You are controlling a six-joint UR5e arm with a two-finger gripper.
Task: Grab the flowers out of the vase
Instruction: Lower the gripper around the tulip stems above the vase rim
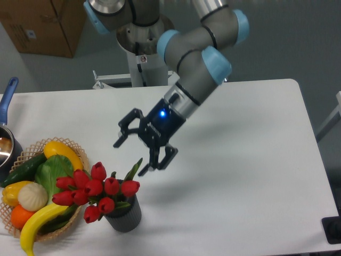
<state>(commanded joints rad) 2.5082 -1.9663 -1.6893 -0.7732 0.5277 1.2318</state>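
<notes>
Fingers [160, 158] of the gripper [139, 153] stand spread apart with nothing between them, hanging tilted in the air above the table [250, 160]. Far to their left, a pan [7, 128] sits at the table edge, with a basket [37, 197] of fruit and vegetables nearer in. Just below and left of the fingertips, the flowers [96, 189] lean out of the vase [125, 213]; one leaf tip reaches up close beside the lower finger (contact cannot be told). Task status, as judged: approach well advanced, no grasp yet; the descent, closing on the stems and the lift remain. Room for moving: the basket crowds the blooms on the left, and the vase stands near the front table edge. To the right of the fingers, bare table offers the freer side for withdrawal.
</notes>
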